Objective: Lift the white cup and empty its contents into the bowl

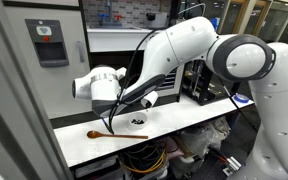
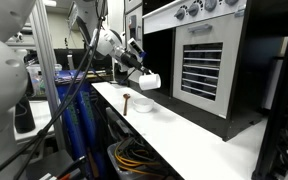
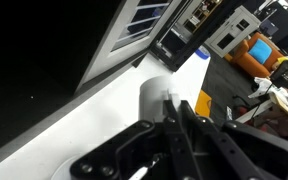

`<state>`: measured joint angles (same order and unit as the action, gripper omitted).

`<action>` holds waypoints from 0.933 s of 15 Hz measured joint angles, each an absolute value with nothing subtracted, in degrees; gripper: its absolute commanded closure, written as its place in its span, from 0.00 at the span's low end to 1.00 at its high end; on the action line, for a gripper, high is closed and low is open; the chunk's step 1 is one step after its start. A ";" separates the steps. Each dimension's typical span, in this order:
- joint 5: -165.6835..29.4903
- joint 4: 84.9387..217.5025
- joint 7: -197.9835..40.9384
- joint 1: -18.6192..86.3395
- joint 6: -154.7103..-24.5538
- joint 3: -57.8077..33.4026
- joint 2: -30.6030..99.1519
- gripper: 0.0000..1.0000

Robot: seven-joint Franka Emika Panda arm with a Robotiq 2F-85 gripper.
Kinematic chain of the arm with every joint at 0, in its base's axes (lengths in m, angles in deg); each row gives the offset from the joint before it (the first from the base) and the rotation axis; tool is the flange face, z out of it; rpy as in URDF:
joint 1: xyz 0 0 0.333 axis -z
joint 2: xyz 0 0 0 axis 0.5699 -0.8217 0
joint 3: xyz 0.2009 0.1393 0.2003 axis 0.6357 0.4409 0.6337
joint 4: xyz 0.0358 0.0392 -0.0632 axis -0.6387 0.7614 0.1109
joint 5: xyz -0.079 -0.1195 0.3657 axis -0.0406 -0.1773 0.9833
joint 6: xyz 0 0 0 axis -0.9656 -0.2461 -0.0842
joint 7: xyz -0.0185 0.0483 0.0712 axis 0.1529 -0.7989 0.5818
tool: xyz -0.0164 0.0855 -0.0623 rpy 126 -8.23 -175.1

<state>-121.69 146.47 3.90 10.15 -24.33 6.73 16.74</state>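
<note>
My gripper (image 2: 140,73) is shut on the handle of the white cup (image 2: 150,80) and holds it tilted in the air above the bowl (image 2: 142,104). In an exterior view the cup (image 1: 149,99) hangs just over the small white bowl (image 1: 137,121), and a few dark bits show inside the bowl. In the wrist view the cup (image 3: 154,95) sits right ahead of the closed fingers (image 3: 184,112), over the white table (image 3: 74,130). The inside of the cup is hidden in every view.
A brown wooden spoon (image 1: 104,134) lies on the table beside the bowl, seen too as the spoon (image 2: 127,100). A black oven with a white door (image 2: 202,60) stands behind the table. Cables (image 2: 134,155) hang under the table's front edge.
</note>
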 measured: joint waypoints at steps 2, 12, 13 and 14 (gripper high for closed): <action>-122.17 146.51 4.10 10.15 -24.26 6.83 16.73 0.98; -124.50 146.53 4.56 10.13 -24.19 7.11 15.70 0.98; -124.73 146.53 4.56 10.13 -24.19 7.13 15.53 0.98; -124.98 146.53 4.58 10.13 -24.19 7.14 15.43 0.98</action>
<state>-124.98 146.53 4.58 10.13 -24.19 7.14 15.43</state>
